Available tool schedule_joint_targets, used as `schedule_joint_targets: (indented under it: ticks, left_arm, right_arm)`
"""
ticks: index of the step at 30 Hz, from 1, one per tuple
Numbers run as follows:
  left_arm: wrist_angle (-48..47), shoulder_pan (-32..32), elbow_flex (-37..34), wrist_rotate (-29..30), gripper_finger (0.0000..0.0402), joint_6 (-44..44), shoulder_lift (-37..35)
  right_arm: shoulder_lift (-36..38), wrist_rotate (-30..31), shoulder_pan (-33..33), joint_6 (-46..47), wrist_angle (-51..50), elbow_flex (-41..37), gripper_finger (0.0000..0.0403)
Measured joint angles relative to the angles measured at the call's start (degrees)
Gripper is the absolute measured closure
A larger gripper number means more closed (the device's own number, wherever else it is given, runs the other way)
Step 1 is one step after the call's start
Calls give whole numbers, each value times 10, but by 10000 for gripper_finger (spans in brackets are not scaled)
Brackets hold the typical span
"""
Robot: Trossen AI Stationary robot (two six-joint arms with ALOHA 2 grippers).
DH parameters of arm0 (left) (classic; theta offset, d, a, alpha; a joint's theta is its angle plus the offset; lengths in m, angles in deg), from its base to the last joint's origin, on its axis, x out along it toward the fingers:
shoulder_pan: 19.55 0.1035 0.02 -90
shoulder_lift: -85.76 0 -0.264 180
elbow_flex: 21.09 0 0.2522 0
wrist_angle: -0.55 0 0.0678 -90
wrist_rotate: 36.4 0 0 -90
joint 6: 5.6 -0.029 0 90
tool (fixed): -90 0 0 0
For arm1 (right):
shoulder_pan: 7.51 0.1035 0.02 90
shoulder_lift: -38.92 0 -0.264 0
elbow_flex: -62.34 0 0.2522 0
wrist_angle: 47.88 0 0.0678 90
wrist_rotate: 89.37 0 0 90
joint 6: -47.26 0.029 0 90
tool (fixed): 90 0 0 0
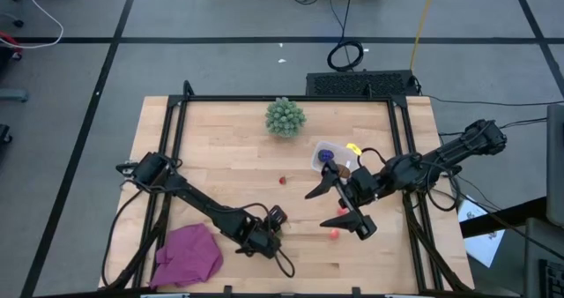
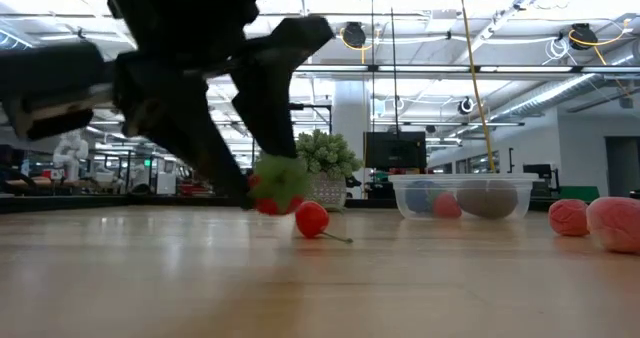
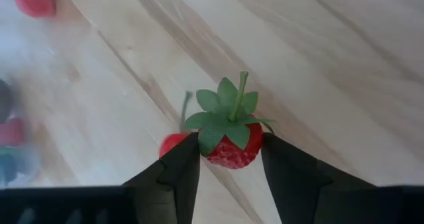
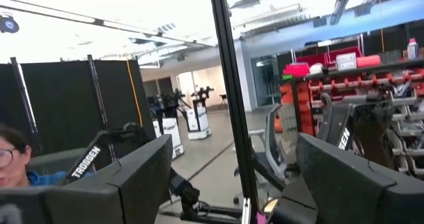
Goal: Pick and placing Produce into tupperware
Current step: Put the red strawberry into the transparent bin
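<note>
**Near the table's front, a strawberry pinched**

From above, the left gripper [image 1: 267, 236] hides its catch; the tupperware [image 1: 328, 153] sits beside the right gripper [image 1: 342, 199], whose fingers are spread.
Low down, dark blurred arm covers only the left edge of the strawberry [image 2: 275, 188].
Left wrist: fingers [image 3: 179, 171] pinch the strawberry [image 3: 230, 144].

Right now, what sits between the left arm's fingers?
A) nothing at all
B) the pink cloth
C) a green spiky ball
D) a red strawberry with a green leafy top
D: the left wrist view shows the left fingers closed on either side of a red strawberry with green leaves on top.
</note>
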Motion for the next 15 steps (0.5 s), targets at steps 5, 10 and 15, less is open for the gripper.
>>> schedule_joint_targets:
  ticks: [5, 10, 15]
  left_arm:
    - [-34, 1, 46, 30, 243, -7, 0]
    - [-70, 11, 107, 51, 243, -10, -1]
    - [-105, 40, 171, 50, 243, -1, -1]
  right_arm:
    - [0, 0, 0, -1, 32, 0, 92]
    - [2, 0, 0, -22, 66, 0, 92]
    - [21, 0, 0, -52, 72, 0, 92]
